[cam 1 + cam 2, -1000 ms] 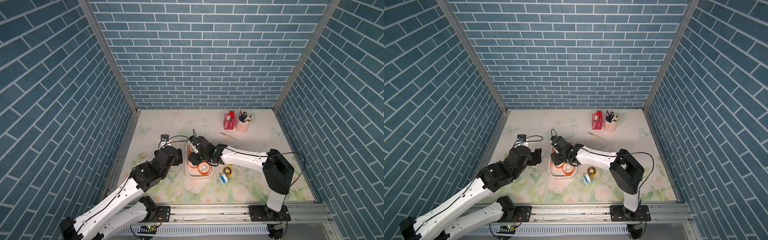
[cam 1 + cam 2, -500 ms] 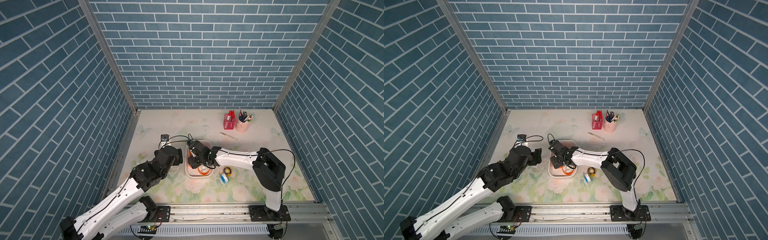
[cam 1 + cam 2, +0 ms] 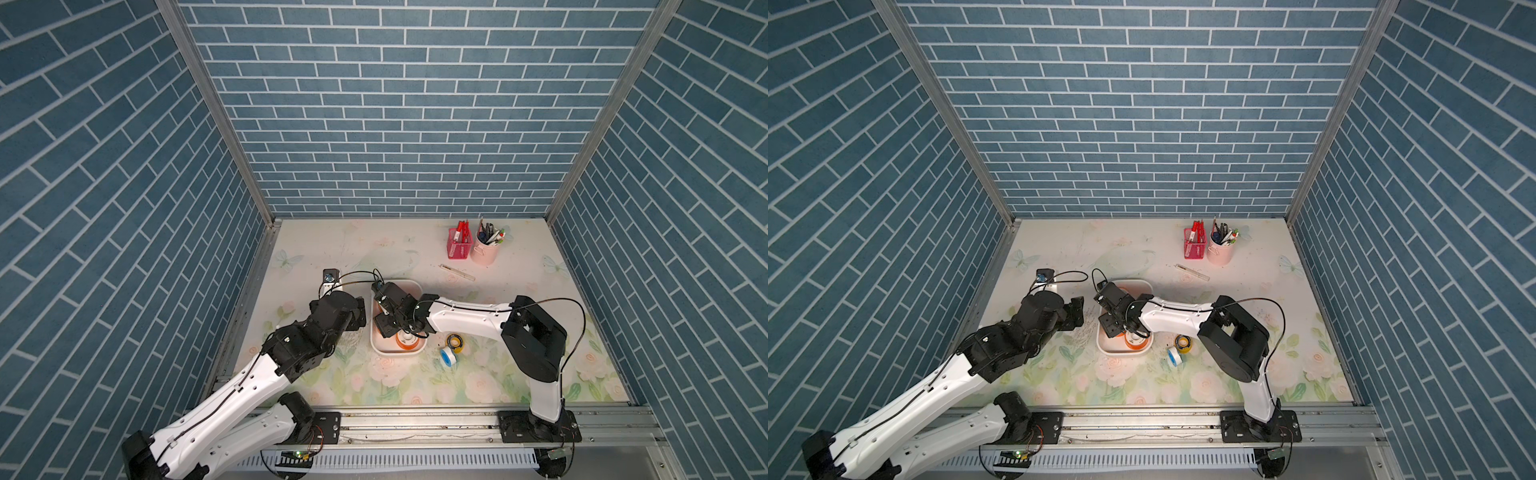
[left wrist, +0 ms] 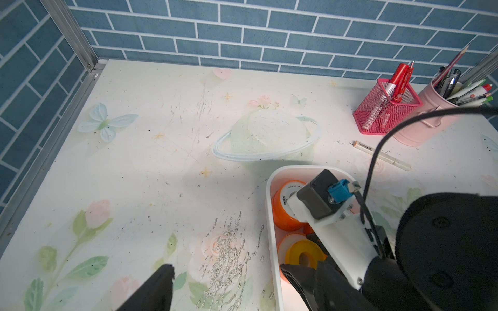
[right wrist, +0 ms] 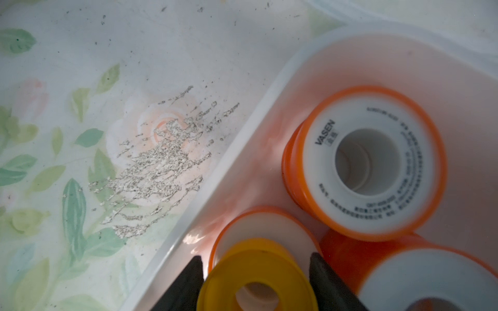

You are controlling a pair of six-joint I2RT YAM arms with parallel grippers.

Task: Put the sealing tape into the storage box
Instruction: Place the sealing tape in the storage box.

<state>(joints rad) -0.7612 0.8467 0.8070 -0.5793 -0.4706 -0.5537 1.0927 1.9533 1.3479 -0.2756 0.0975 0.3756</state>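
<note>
Right claw [image 5: 256, 257] low inside box [image 5: 215, 172], fingers flanking yellow spool [image 5: 223, 285]. Pinching or just let go: cannot tell.
Spool looks perched on orange spools [image 5: 372, 161] crowding floor ahead of fingertips, probably for want of bare floor.
Left claw [image 3: 1077, 311] spread, empty, parked outside box wall, clear of drop.
Behind right claw, on mat [image 3: 374, 249]: blue spool [image 3: 449, 354], loose spool [image 3: 456, 341], both unboxed.

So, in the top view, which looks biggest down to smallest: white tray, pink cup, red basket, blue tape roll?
In a top view:
1. White tray, largest, partly under an arm.
2. Pink cup and red basket, too alike to rank.
3. Blue tape roll, smallest.
</note>
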